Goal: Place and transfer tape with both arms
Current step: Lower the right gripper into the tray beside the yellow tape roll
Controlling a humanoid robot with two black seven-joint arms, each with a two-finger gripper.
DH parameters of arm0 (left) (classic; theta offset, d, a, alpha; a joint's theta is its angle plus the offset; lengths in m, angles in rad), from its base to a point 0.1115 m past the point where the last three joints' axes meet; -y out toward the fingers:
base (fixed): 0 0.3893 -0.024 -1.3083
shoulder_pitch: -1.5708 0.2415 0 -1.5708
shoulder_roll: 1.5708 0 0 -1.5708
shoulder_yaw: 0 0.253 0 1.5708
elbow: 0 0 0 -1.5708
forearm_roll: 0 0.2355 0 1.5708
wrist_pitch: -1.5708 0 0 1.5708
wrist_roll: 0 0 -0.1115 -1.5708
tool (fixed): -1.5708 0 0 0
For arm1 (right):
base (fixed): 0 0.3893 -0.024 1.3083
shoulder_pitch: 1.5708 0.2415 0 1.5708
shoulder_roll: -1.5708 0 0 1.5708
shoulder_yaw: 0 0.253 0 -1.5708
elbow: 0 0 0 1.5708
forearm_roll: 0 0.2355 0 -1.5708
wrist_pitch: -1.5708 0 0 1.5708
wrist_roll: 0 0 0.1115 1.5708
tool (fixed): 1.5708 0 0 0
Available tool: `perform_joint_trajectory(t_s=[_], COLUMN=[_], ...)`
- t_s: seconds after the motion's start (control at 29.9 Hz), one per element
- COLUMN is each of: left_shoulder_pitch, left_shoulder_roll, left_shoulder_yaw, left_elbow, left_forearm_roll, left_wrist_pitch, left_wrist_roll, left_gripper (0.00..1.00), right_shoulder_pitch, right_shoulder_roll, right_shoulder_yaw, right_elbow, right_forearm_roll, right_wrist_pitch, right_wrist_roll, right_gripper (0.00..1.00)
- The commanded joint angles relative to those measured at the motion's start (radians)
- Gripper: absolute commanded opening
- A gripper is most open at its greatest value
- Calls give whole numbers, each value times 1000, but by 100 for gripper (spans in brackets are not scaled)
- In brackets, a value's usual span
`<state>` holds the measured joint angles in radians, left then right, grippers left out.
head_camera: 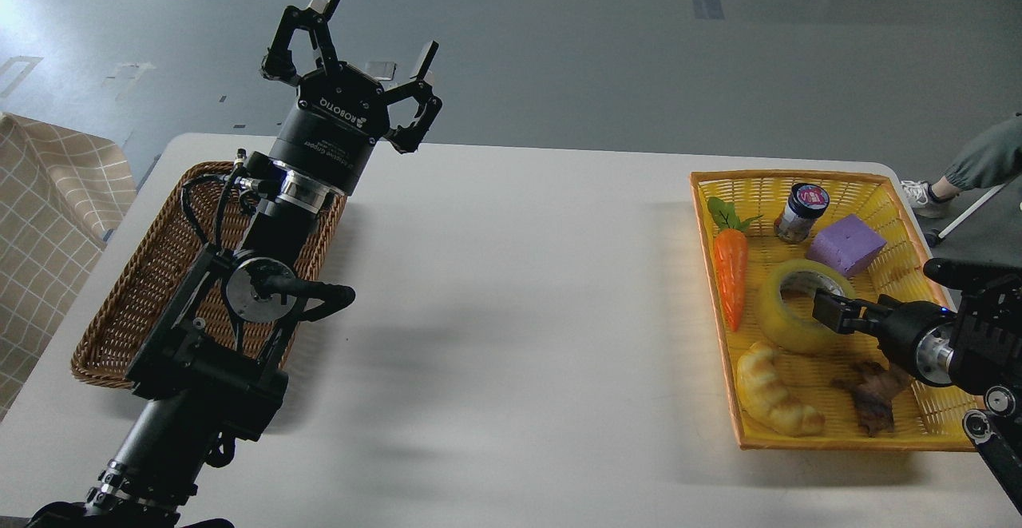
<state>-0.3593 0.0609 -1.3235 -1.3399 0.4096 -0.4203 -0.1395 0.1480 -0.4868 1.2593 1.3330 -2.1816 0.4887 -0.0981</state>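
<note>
The tape [776, 310], a translucent yellow roll with a pale core, lies in the middle of the yellow basket [786, 178] at the right. My right gripper [827, 311] comes in from the right edge and sits at the roll's right rim, over its core. It is small and dark, so I cannot tell its fingers apart. My left gripper [385, 23] is open and empty, raised high above the far end of the brown wicker basket [152, 272] at the left.
The yellow basket also holds a toy carrot [730, 272], a small jar [801, 212], a purple block [846, 244], a pale ridged dumpling-shaped toy [770, 392] and a brown object [874, 392]. The white table [511, 312] lies between the baskets. A person's leg [986, 156] shows at the far right.
</note>
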Motion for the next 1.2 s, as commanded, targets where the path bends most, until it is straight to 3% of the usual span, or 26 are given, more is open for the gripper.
perform_joint_trajectory(t_s=[0.0,0.13,0.2,0.27,0.73,0.87,1.17], left_shoulder_pitch=[0,0,0,0,2,2,2], left_shoulder_roll=[-1,-1,-1,-1,0,0,0], left_shoulder_yaw=[-2,-2,-2,-2,0,0,-2], left_elbow=[-2,-2,-2,-2,-2,-2,-2], left_forearm_roll=[2,2,2,2,2,2,2], left_wrist_pitch=[0,0,2,2,12,14,14], left_wrist_roll=[0,0,0,0,3,3,1], left_gripper=[98,98,98,98,98,98,98], right_shoulder_pitch=[2,2,1,1,-7,-7,-2], right_shoulder_roll=[8,10,11,11,25,31,53], right_shoulder_yaw=[2,3,3,2,2,2,5], right_elbow=[-2,-2,-2,-2,-3,-3,-3], right_forearm_roll=[0,0,0,0,0,0,0], right_wrist_pitch=[0,0,0,0,0,0,0], right_wrist_roll=[0,0,-11,-15,-32,-60,-60], right_gripper=[74,68,58,54,49,38,20])
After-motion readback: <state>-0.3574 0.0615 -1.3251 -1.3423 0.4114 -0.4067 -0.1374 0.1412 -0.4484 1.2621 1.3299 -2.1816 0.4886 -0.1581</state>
